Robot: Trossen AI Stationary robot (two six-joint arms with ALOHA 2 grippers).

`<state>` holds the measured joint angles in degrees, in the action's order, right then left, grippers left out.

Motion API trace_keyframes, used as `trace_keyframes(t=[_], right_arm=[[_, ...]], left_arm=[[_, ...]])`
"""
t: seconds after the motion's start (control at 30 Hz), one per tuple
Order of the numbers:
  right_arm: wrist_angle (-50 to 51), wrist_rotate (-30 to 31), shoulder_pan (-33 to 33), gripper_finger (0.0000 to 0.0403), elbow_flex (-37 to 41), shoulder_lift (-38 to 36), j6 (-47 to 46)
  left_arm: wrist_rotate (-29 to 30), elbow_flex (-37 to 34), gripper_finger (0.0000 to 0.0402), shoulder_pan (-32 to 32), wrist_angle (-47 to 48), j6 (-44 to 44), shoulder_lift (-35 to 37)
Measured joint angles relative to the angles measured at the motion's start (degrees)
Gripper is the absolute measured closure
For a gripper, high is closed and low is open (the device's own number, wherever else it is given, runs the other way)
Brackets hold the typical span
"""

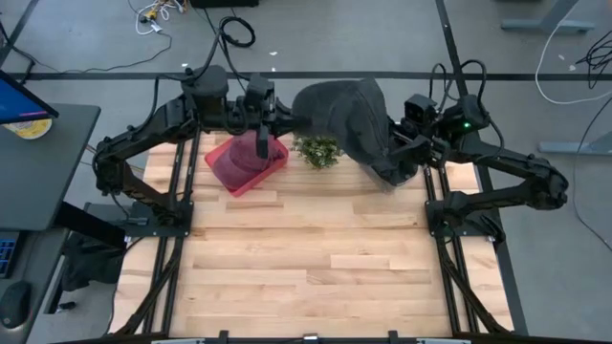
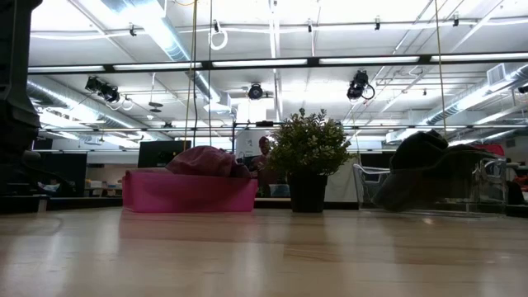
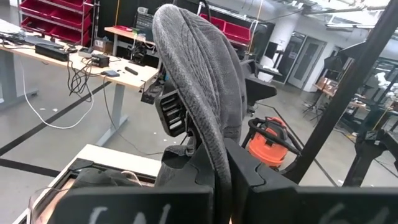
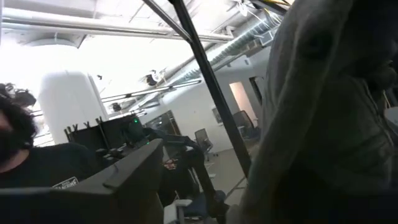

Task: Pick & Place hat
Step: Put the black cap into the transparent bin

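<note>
A dark grey knitted hat [image 1: 339, 110] hangs in the air over the table's far edge, between my two grippers. My left gripper [image 1: 292, 121] is shut on it from the left, and in its wrist view the hat [image 3: 199, 81] stands up from the fingers. My right gripper [image 1: 397, 162] is at the hat's right lower end, open. In the right wrist view one finger [image 4: 124, 180] stands apart from the hat [image 4: 323, 124], which covers the other side. My left gripper pinches the hat's edge [image 3: 217, 155] between its two fingers, coming level from the table's left. The cloth lies in a single layer there. The hat is lifted clear of the table and bulges away from the fingers. Whether my right gripper touches the hat, I cannot tell.
A pink bin [image 1: 273, 172] at the far left holds a maroon hat [image 1: 244, 158]. A small potted plant [image 1: 318, 151] stands beside it. A clear container [image 2: 429, 186] with a dark cloth lump stands at the far right. The near wooden table top [image 1: 306, 268] is bare.
</note>
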<state>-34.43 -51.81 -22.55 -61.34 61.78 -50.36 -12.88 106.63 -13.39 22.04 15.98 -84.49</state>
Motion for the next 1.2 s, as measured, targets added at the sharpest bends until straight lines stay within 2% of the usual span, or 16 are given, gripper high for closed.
trace_keyframes(t=[0.2,0.4,0.47,0.53,0.63,0.8,0.97,1.1,1.2], right_arm=[[-0.68,0.83,0.98,0.0207,0.00,0.00,-1.78],[-2.66,0.46,0.94,0.0356,0.00,0.00,-4.13],[-2.69,-0.12,0.94,0.0387,0.00,0.00,-4.23],[-2.63,-0.06,0.92,0.0385,0.02,0.04,-5.33],[-2.43,0.63,0.94,0.0390,0.02,0.04,-6.91],[-2.54,3.05,-0.22,0.0393,0.02,-1.24,-9.27],[-0.74,5.66,-1.72,0.0393,0.02,-3.04,-9.64],[4.16,10.39,-3.29,0.0393,0.02,-4.97,-9.08],[10.15,14.95,-4.76,0.0393,0.00,-5.83,-7.54]], left_arm=[[0.25,0.02,0.0391,0.00,2.41,0.14,-0.69],[0.71,-0.02,0.0391,0.15,2.78,0.01,-2.83],[0.82,-0.06,0.0391,0.16,3.06,0.00,-3.22],[2.31,-0.08,0.0382,0.20,2.63,-0.10,-3.66],[5.19,-0.08,0.0343,0.09,3.87,-0.16,-3.73],[12.33,-0.09,0.0257,0.02,10.51,-5.51,-3.67],[18.53,-0.13,0.0166,-0.09,16.25,-6.28,-3.61],[21.47,-0.13,0.0112,0.00,18.42,-6.38,-3.61],[23.39,-0.13,0.0094,-0.02,19.26,-6.57,-3.60]])
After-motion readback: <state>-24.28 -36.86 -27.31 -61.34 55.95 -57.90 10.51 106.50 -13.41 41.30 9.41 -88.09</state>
